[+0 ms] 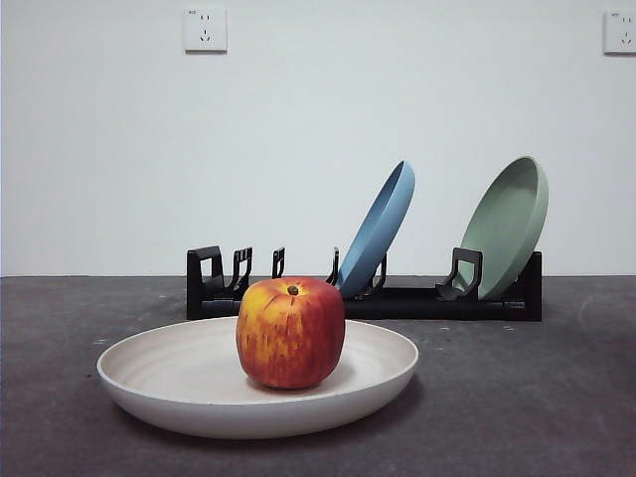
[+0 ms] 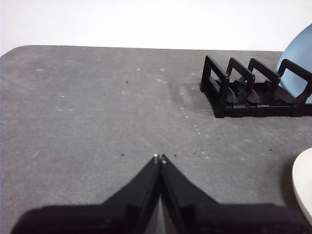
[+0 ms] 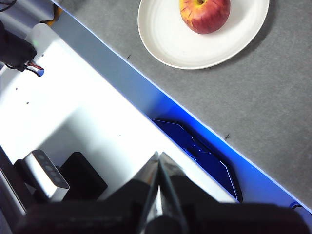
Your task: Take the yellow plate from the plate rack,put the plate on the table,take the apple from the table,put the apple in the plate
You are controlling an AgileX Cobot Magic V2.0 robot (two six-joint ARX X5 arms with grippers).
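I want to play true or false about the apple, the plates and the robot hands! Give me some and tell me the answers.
1. The red and yellow round apple sits in the wide cream shallow plate. True.
2. The cream plate is standing in the long black plastic rack. False: it lies flat on the dark grey rough table.
3. A tilted blue plate and a pale green plate lean in the rack. True.
4. The left hand holds the apple. False: it is shut on nothing, above bare table.
5. The right hand is wide open. False: it is shut, away from the plate.
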